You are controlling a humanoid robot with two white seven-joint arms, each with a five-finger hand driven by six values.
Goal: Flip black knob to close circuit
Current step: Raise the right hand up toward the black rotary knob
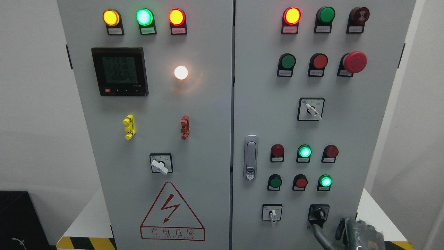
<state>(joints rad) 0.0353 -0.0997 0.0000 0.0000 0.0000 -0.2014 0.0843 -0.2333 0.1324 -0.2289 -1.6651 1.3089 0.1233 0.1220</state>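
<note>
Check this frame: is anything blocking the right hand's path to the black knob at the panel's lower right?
Nothing visible does. The right hand sits at the bottom edge, just right of and below the black knob, with only bare grey panel between them. A dark finger already reaches up just beneath the knob; contact cannot be confirmed.

right hand point(360, 234) | dark grey casing, mottled glossy wrap | black fingers point(321, 236) (slim, rounded) | low at frame edge
</note>
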